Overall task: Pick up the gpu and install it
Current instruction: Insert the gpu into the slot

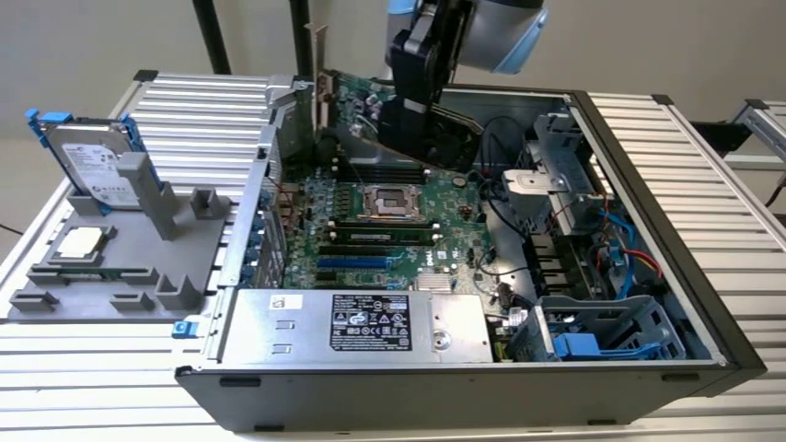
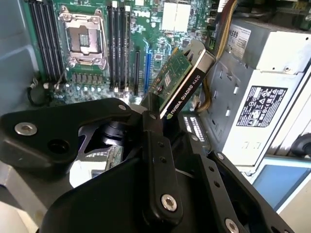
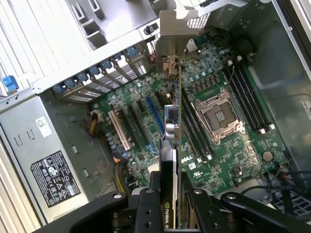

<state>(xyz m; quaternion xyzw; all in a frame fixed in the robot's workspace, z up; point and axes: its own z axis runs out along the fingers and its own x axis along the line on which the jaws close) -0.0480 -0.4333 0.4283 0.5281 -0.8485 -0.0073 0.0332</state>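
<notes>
Exterior view: gripper [image 1: 403, 136] hangs at upper centre of frame over the open PC case [image 1: 687, 304], clamped on the gpu [image 1: 353, 92]. Card stands on edge just left of the gripper, silver bracket uppermost, above the motherboard [image 1: 368, 230] and not yet seated. Second wrist view: fingers [image 2: 156, 145] pinch the card's near end, green & black faces running away from them. PSU [image 1: 356, 322] at lower centre.

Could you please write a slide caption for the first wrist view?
Gripper holds the gpu edge-on over the motherboard.
</notes>
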